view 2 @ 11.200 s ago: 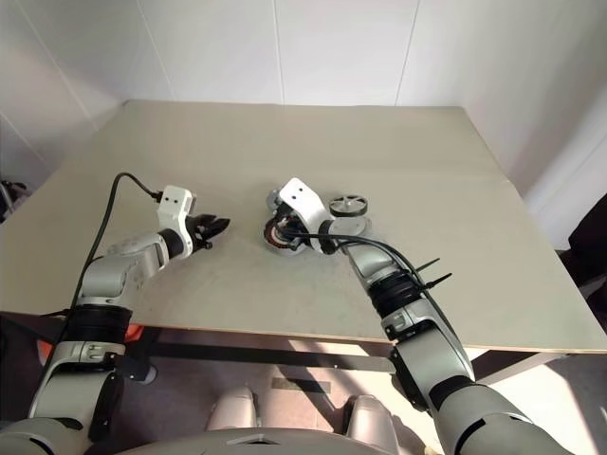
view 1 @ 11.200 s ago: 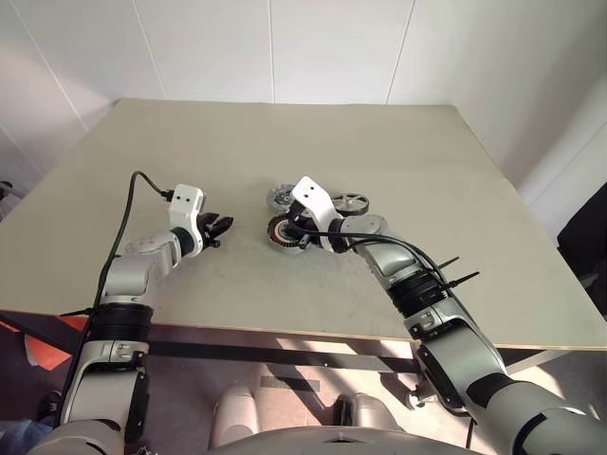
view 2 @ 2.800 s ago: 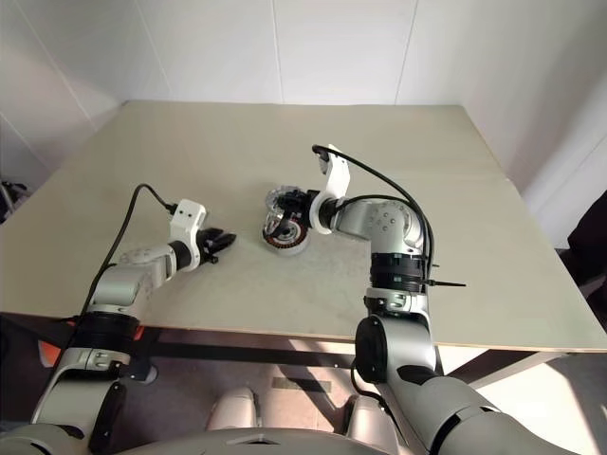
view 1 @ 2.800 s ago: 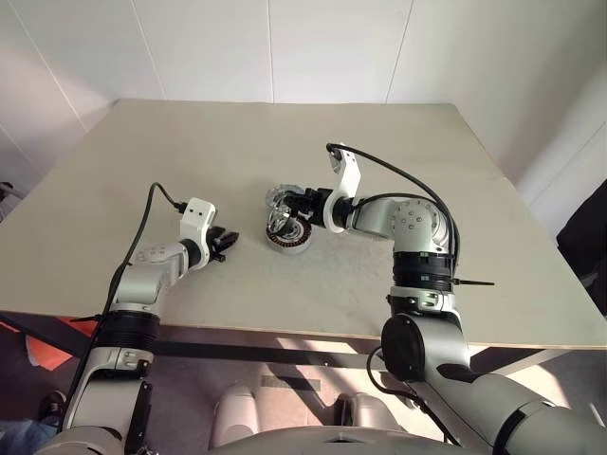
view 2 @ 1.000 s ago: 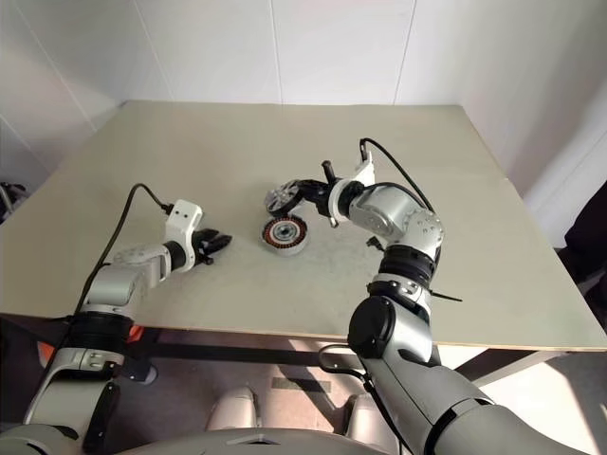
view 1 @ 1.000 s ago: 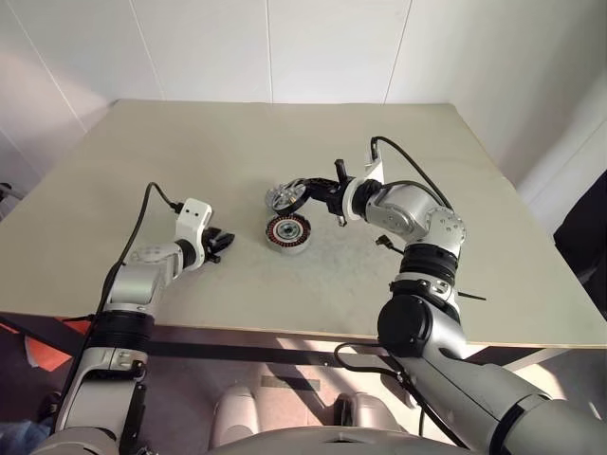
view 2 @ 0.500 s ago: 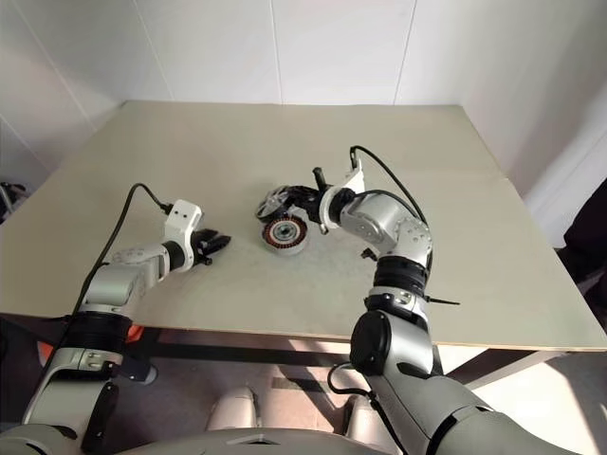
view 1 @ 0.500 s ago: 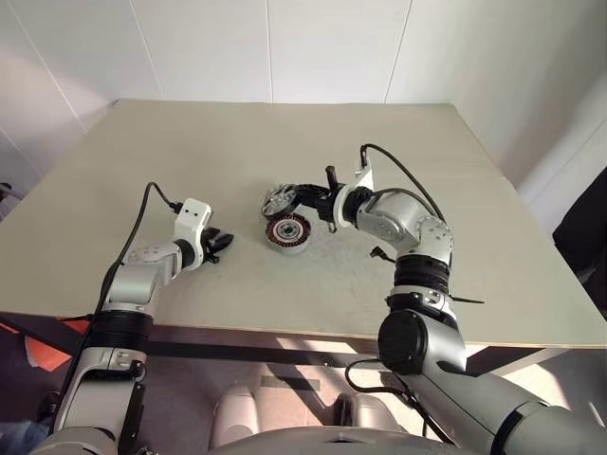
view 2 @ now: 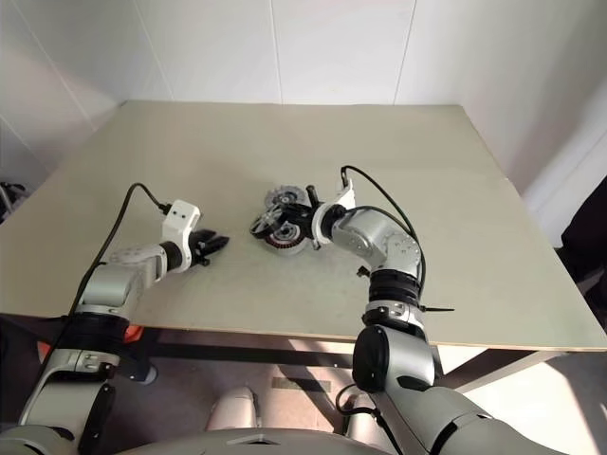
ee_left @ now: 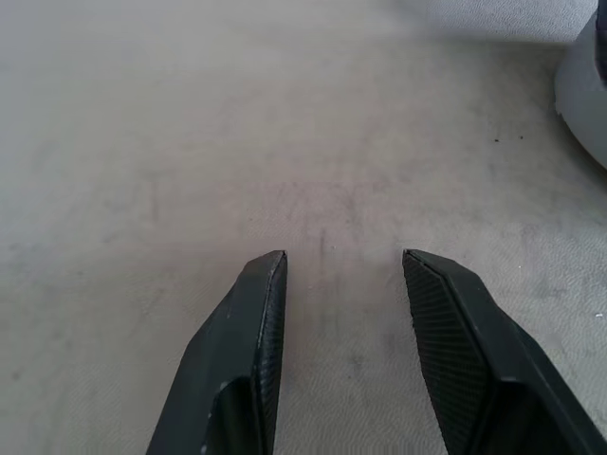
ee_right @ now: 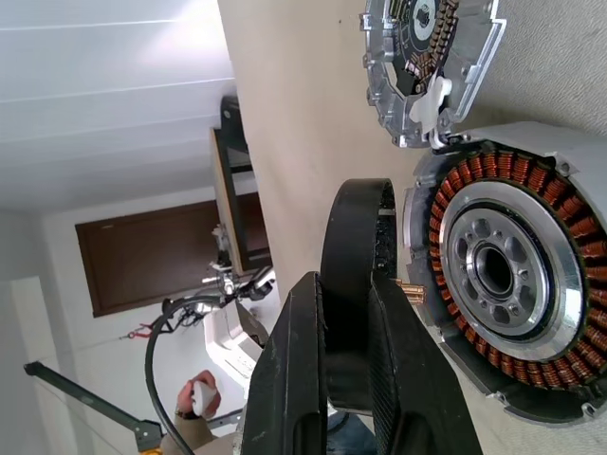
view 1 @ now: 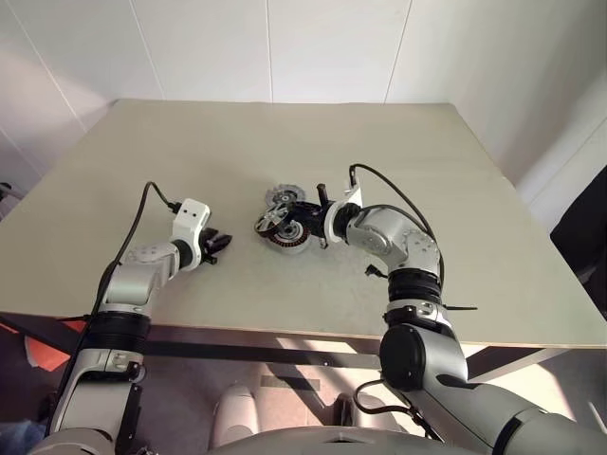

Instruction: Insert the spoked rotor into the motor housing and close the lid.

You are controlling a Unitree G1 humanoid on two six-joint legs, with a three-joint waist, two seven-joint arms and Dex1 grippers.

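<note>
We clamped our right gripper [ee_right: 346, 313] on the rim of the thin dark spoked rotor [ee_right: 356, 242], held edge-on just beside the copper-coiled silver motor housing [ee_right: 498, 275] for insertion, while our open left gripper [ee_left: 341, 270] stayed clear.

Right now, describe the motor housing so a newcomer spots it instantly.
Near the middle of the beige table, beside the right hand, lies the motor housing. Unlike the ribbed grey lid beyond it and the thin rotor gripped in that hand, it has copper coils inside a silver rim.
</note>
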